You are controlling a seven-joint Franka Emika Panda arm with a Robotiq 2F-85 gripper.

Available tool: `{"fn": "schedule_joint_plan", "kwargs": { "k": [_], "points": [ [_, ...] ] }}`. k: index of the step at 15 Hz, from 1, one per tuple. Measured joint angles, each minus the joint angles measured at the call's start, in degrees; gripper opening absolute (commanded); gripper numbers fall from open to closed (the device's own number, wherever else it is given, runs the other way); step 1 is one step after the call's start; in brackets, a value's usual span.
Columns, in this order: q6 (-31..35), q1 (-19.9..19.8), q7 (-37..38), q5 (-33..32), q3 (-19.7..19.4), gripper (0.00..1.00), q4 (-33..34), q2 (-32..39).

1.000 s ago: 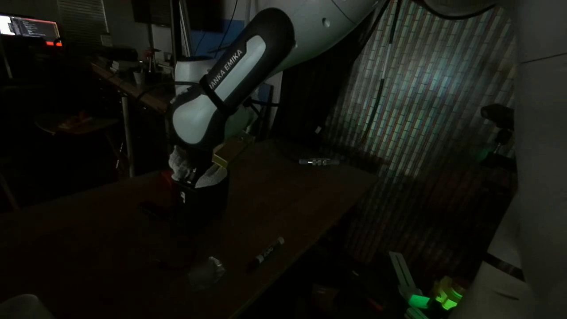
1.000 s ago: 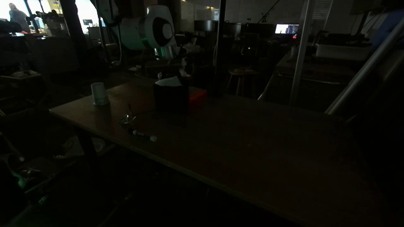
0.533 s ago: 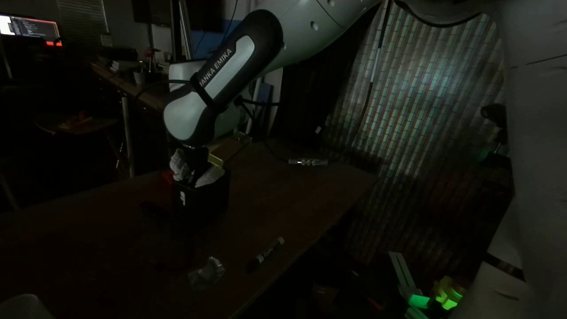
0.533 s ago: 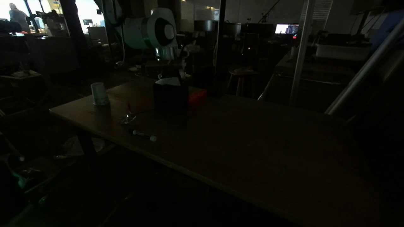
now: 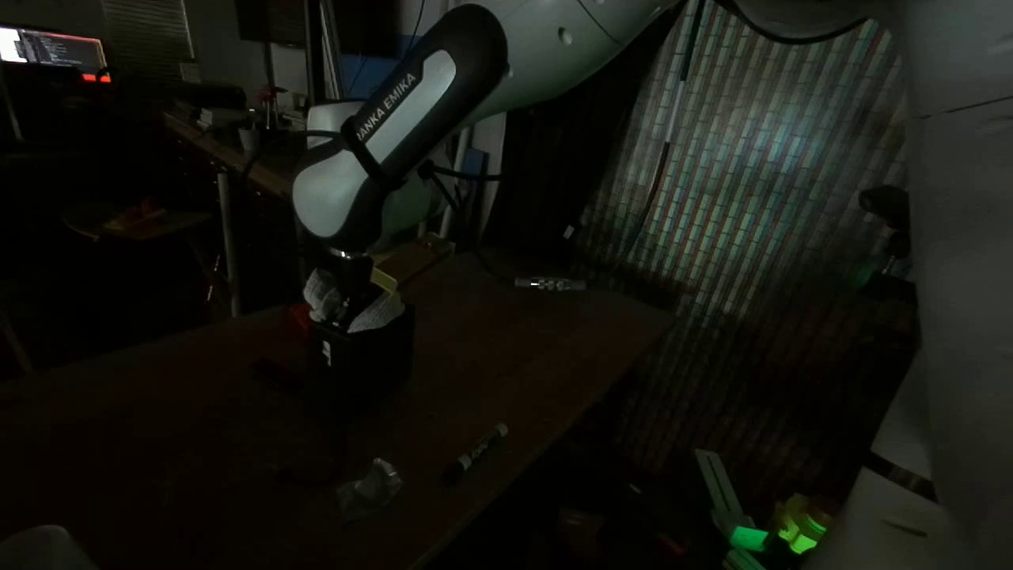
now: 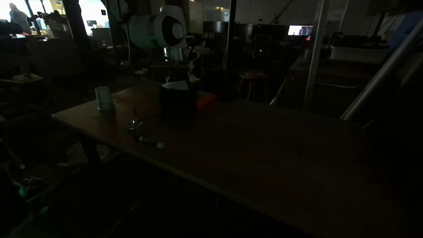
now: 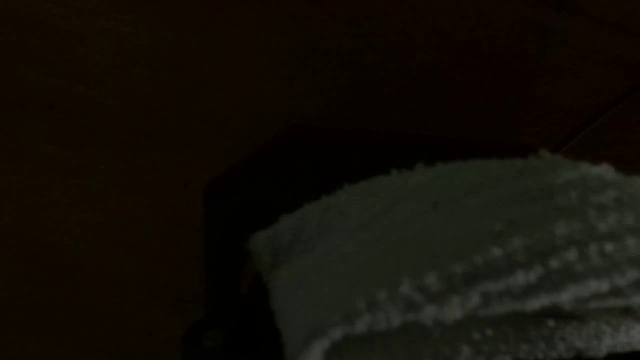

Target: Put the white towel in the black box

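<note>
the brown table [image 6: 264, 158] spreads widest, in deep shade in both exterior views. over it the white-and-black arm [image 5: 415, 111] slants down to the black box [image 5: 366, 366], which stands mouth-up on the table. the gripper [image 5: 343, 313] hangs roughly upright at that mouth, fingers closed together and down among the folds of the white towel [image 5: 378, 313]; in this gloom i can't tell whether any cloth is pinched between them. the towel sits bunched in the top of the box, part of it above the rim. its long axis runs across the opening: in the wrist view it lies crosswise, climbing gently to the right, fold lines going the same way. in an exterior view a rounded lobe points upward on one side of the gripper, and a flap on the other slopes down toward the fingers. a red object [image 6: 207, 101] lies just beside the box. a pale cup [image 6: 104, 98] stands near one end of the table, wider end down. a marker [image 5: 476, 453] lies flat, its pale end pointing away from some crumpled clear plastic [image 5: 370, 488] near it.
</note>
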Motion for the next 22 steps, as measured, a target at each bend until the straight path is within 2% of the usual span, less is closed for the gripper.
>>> {"fn": "schedule_joint_plan", "kwargs": {
  "k": [10, 22],
  "points": [
    [-0.55, 0.06, 4.83, -0.55, -0.77, 0.00, -5.29, -10.23],
    [-2.43, 0.50, 10.72, -5.03, -0.76, 0.00, -11.60, -20.52]
  ]
}}
